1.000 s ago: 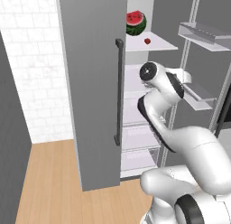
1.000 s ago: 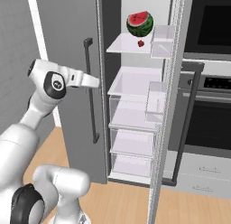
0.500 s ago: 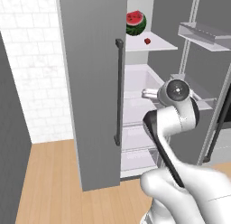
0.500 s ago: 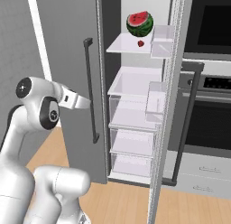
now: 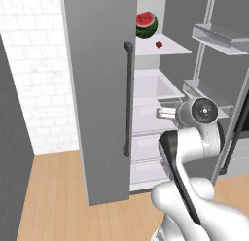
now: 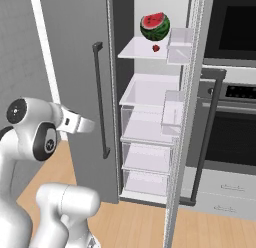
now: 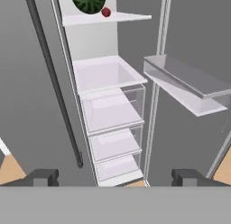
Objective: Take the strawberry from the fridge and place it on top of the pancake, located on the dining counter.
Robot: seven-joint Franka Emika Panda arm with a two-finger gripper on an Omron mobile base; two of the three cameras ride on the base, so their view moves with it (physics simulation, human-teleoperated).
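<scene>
Pulling my arm back low over the last second, I now have the hand well short of the fridge [image 6: 150, 142], its fingers [image 7: 43, 177] spread wide and empty. The strawberry [image 5: 158, 44] sits on the top shelf [image 6: 135, 49] just beside the watermelon [image 5: 146, 24], so I judge a long upward reach remains.

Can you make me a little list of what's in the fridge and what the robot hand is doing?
fridge: door open, white shelves inside
top shelf: watermelon with the strawberry beside it
lower shelves: nothing to see on them
hand: fingers wide open, holding nothing
hand position: outside the fridge, well below the strawberry
oven: right of the fridge
</scene>
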